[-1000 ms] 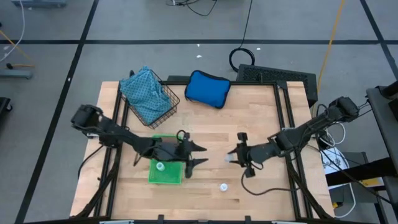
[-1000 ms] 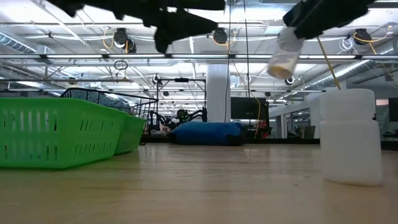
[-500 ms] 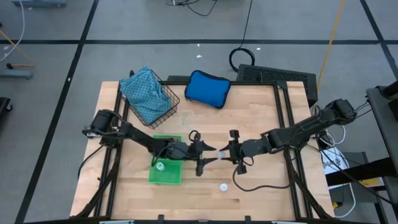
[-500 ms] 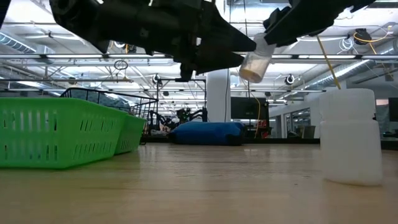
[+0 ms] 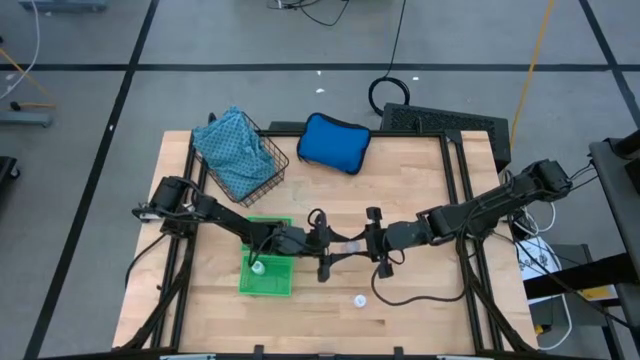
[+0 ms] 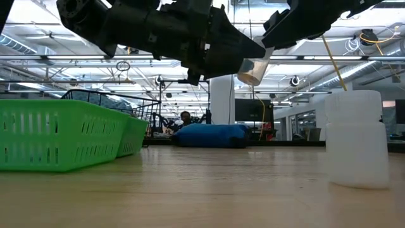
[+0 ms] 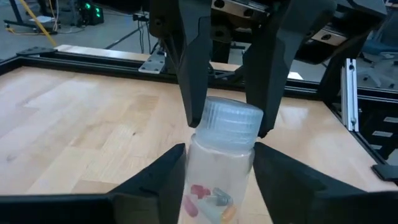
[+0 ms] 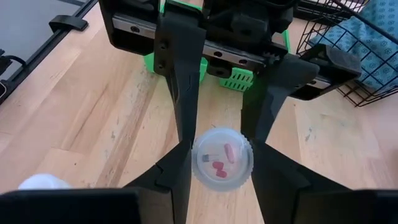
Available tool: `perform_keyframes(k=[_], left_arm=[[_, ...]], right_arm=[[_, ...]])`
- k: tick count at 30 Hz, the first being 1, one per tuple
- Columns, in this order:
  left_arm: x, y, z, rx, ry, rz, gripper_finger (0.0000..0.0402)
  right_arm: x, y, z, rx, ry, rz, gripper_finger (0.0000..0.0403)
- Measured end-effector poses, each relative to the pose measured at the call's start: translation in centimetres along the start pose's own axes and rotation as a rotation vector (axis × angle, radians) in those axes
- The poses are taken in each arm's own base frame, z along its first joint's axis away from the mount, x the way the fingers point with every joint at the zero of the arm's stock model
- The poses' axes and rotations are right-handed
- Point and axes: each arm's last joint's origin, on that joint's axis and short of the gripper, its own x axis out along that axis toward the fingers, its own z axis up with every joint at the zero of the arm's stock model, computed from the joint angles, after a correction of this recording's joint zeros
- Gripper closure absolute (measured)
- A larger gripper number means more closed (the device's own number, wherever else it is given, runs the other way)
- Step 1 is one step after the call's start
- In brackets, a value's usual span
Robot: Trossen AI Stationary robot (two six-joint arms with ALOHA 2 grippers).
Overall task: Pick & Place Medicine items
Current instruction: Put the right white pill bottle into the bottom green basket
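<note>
Item: clear bottle (image 7: 222,158), white ribbed cap, pills inside (pink, grey, orange showing). Hanging in the air above the middle of the table (image 5: 420,290), tilted, passing between the two arms.

Right gripper (image 5: 366,246): reaching in from the right edge, fingers clenching on the bottle at its cap end.

Left gripper (image 5: 335,249): reaching in from the left edge, fingers lying along both sides of the bottle's body, closing on it; firm contact cannot be told.

Second bottle (image 5: 358,299), white: standing on the table near the front edge, well apart from both grippers.

Third bottle (image 5: 257,267), white: lying inside the green basket (image 5: 283,285), left of centre.

Wire basket (image 5: 268,168) with blue cloth (image 5: 232,150): back left corner.

Blue pouch (image 5: 333,142): resting at the back edge.
</note>
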Motion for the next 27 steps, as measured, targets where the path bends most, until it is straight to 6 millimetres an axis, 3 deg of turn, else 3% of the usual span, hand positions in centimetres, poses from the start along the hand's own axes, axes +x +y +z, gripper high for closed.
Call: perform_keyframes(k=[5,11,16,22,27], left_arm=[[0.0,-0.1,0.0,0.014,0.006,-0.027,0.0274],[0.0,-0.1,0.0,0.013,0.003,-0.031,0.0274],[0.0,-0.1,0.3,-0.007,-0.032,-0.038,0.0274],[-0.1,0.1,0.4,-0.012,-0.053,-0.008,0.0275],[-0.6,0.3,-0.4,-0.013,-0.060,0.002,0.0277]], right_arm=[[0.0,0.1,0.1,0.000,-0.013,0.018,0.0277],[0.0,0.1,0.2,0.000,-0.021,0.015,0.0272],[-0.2,0.0,0.5,-0.019,-0.049,0.005,0.0233],[-2.5,-0.5,1.1,-0.065,-0.068,-0.072,0.0192],[-5.0,-1.2,1.8,0.031,-0.125,-0.092,0.0183]])
